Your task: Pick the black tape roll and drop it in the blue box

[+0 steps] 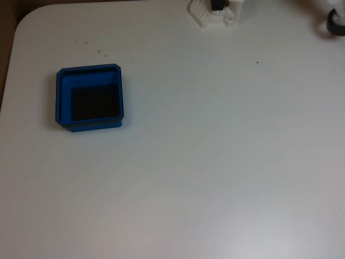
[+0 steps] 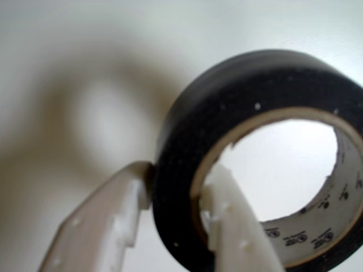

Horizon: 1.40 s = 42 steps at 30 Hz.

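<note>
Tape is in my grip: the black tape roll point(image 2: 227, 164) sits pinched through its wall, one finger of my tool point(image 2: 173, 215) pressed against the black outer band and the other reaching inside the ring against the whitish core. In the close view the roll stands tilted on edge, its opening facing the camera, and the pale surface point(image 2: 85, 85) lies blurred behind it with a soft shadow. I judge the roll is lifted clear of the surface, though the blur keeps me from being sure. Gripping across the wall rather than around the whole ring makes sense, since the fingers only need a narrow spread that way.

In the overhead view the roll point(image 1: 336, 24) shows as a dark arc at the top right corner of the surface point(image 1: 215, 162), cut by the frame edge. A white piece of my arm's base point(image 1: 214, 12) stands at the top edge, left of it. The blue box point(image 1: 89, 99) rests well apart, toward the left edge, its dark floor bare. The carry ahead runs only a short way across the surface, but the pinch has to hold.
</note>
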{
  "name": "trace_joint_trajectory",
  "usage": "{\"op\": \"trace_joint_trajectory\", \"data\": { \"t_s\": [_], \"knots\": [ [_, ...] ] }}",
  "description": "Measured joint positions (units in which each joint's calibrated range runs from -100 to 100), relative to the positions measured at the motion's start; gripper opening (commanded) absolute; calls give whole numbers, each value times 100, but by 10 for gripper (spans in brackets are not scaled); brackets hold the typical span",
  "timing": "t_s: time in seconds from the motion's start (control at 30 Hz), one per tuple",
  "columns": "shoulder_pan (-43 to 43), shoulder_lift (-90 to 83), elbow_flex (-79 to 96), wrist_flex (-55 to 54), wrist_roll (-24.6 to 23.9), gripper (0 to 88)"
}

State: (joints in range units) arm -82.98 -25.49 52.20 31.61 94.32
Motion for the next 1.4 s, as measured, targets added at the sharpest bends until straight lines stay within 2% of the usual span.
{"op": "trace_joint_trajectory", "data": {
  "t_s": [0.37, 0.67, 0.9, 1.4],
  "knots": [
    [0, 0, -735, 99, 0, 18],
    [376, 17, -2090, 2077, 0, 18],
    [1692, 703, -3166, 3243, 42, 19],
    [5096, 1118, -3543, 3383, 42, 18]
  ]
}}
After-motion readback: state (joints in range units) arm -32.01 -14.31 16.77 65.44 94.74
